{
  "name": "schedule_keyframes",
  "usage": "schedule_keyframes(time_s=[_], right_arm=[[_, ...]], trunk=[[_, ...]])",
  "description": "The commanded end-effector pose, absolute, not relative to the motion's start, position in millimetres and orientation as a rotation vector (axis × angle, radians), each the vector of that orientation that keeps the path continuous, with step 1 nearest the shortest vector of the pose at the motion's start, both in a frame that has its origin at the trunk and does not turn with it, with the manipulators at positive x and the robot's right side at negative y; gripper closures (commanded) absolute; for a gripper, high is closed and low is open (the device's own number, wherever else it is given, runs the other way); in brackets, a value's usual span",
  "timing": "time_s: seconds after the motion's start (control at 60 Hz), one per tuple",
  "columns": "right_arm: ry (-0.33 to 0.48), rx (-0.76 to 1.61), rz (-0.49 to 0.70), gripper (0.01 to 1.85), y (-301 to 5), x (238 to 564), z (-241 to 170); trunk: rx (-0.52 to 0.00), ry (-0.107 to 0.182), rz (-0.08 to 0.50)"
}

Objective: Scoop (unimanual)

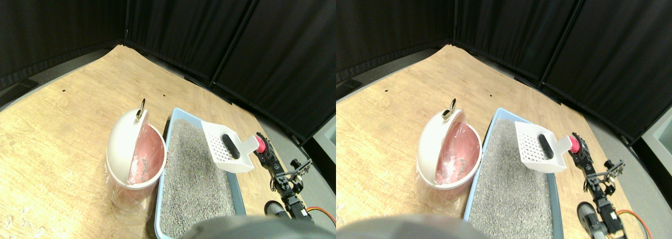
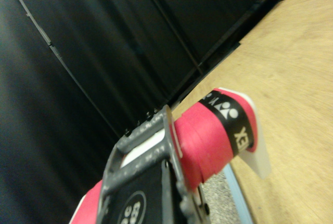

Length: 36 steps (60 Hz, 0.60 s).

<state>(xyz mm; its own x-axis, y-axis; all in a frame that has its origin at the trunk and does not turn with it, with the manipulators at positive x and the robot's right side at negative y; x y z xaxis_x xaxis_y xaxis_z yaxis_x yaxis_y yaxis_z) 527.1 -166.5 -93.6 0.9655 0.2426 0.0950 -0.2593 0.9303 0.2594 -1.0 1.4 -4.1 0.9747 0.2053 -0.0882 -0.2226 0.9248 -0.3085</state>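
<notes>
You see a white slotted scoop [image 1: 224,146] raised above the far right part of the litter tray [image 1: 170,124], tilted, with its perforated floor facing the camera. 1 dark oblong lump [image 1: 231,145] lies in the scoop against its perforated floor. The scoop's handle [image 1: 259,144] is wrapped in red tape. In the wrist view, a black band with white lettering circles the red wrap [image 2: 213,138]; you can read "EX" at one end, and the rest is partly turned away.

The right gripper [image 1: 264,148] is clamped on the red handle: the dark jaw frame [image 2: 148,154] sits flush against the wrap.

The tray is pale blue and filled with grey litter [image 1: 194,176]. Just to the left of it stands a white bin [image 1: 127,147] with a pink liner [image 1: 148,155], its domed lid tipped up, with a brass clip [image 1: 140,111] at the top. Everything rests on a wooden tabletop [image 1: 63,134], backed by black curtains [image 1: 199,29].
</notes>
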Motion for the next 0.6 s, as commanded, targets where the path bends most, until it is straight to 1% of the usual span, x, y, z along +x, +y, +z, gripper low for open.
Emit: schedule_keyframes(time_s=[0.017,0.1,0.217,0.417,0.517,0.6], right_arm=[[-0.123,0.271,0.340,1.80,-157,528,-80],[-0.115,0.250,0.363,1.80,-151,528,-75],[-0.108,0.199,0.427,1.80,-138,530,-66],[-0.082,0.156,0.439,1.80,-118,527,-58],[-0.083,0.147,0.467,1.80,-110,525,-60],[-0.063,0.155,0.480,1.80,-103,523,-63]], trunk=[[-0.332,0.053,0.252],[-0.342,0.052,0.265],[-0.356,0.052,0.287],[-0.385,0.051,0.330],[-0.402,0.046,0.357],[-0.415,0.046,0.377]])
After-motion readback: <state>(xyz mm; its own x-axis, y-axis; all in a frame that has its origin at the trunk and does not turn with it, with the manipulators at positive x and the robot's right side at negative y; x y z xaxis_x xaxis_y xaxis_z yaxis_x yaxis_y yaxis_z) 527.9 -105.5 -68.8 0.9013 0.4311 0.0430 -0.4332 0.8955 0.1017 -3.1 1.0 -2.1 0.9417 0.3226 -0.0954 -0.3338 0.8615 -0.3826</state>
